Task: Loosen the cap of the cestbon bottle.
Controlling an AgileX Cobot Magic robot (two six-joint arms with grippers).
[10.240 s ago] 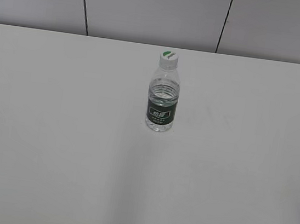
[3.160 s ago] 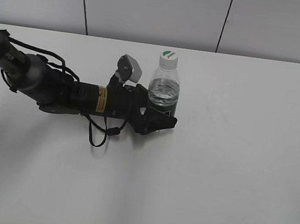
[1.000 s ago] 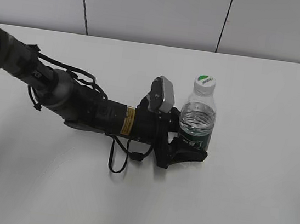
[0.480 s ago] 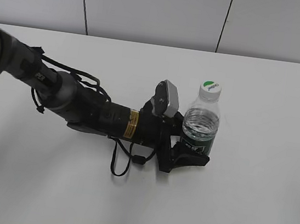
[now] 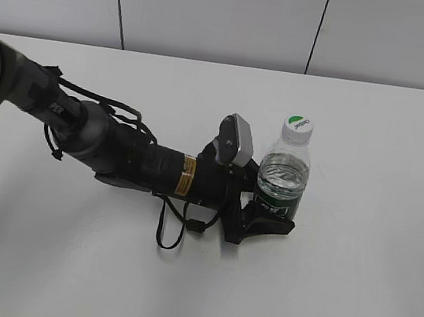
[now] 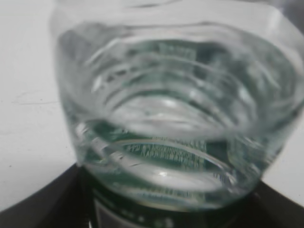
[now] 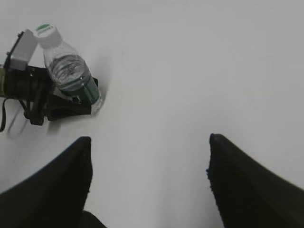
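The cestbon bottle [image 5: 282, 176] stands upright on the white table, clear with a dark green label band. Its white cap [image 5: 297, 128] with a green mark sits on top. My left gripper [image 5: 271, 213] is shut on the bottle at the label, reaching in from the left. In the left wrist view the bottle [image 6: 171, 109] fills the frame and the cap is out of view. My right gripper [image 7: 148, 142] is open and empty above bare table; its view shows the bottle [image 7: 71, 76] and cap [image 7: 46, 31] at the upper left. The right gripper is not in the exterior view.
The white table [image 5: 351, 286] ends at a grey panelled wall [image 5: 215, 14] behind. The left arm [image 5: 97, 143] with its cables lies low across the table's left half.
Over ten seconds the left arm came in, gripped the bottle and carried it right and toward the front. In the last half second it has barely moved.
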